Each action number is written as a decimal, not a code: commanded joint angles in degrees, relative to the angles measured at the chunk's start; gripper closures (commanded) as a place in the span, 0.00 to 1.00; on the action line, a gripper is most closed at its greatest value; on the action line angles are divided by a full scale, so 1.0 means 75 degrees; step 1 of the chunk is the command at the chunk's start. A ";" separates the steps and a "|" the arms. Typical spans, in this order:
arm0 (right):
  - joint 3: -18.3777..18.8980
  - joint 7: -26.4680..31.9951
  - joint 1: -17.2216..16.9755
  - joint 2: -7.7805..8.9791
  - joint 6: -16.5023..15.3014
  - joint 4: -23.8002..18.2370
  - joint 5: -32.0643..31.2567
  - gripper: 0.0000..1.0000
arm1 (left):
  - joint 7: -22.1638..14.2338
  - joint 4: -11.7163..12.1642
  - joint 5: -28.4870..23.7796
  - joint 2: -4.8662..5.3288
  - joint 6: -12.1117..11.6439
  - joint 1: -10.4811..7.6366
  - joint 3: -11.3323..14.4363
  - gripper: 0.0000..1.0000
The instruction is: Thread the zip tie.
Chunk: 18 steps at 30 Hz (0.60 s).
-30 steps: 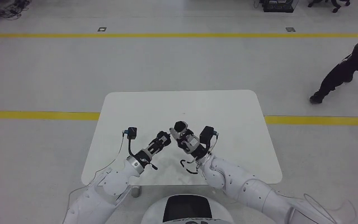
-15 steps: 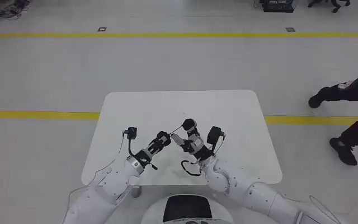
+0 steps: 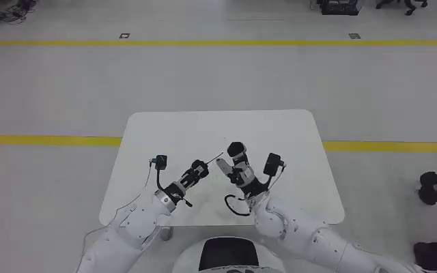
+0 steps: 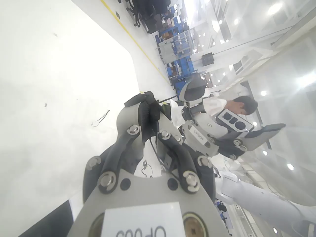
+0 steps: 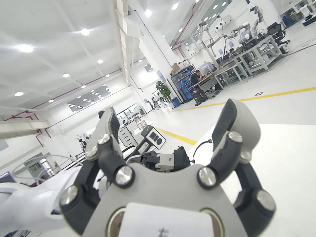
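While the left claw [image 3: 199, 166] is pinched tight, with its two black pads pressed together, it holds one end of the zip tie [image 3: 214, 159]. The zip tie is thin and black. It sticks out past the tips of the left claw and points up and away, toward the right claw [image 3: 230, 158]. It hangs in the air above the table [image 3: 287, 130] and does not lie on it.

The right claw sits just beside the left one, and the two face each other over the near middle of the table. Its two fingers are spread wide apart, and nothing is held between them. In the right wrist view the right claw [image 5: 170, 114] shows its ribbed black pads [image 5: 223, 122] wide apart, with the left claw [image 5: 181, 157] low down between them and a bit farther off. From there the zip tie [image 5: 201, 146] bends up in a small curve. Its far end comes very close to the inside of one right finger. I cannot tell if it touches that finger or not.

In the left wrist view the left claw [image 4: 148, 109] is closed, with the white table under it.

The table is white with round corners. Around it is a pale floor [image 3: 205, 82] with a yellow line [image 3: 61, 140] that runs past on both sides of the table.
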 commanded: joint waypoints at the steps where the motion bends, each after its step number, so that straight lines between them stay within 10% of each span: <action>1: 0.0007 0.0074 -0.0044 0.0237 0.0000 -0.0340 0.0159 0.00 | 0.0000 0.0000 0.0000 0.0000 0.0000 0.0000 0.0000 1.00; 18: -0.0849 0.0155 0.0244 0.1787 0.0000 -0.2176 0.1912 0.00 | 0.0000 0.0000 0.0000 0.0000 0.0000 0.0000 0.0000 1.00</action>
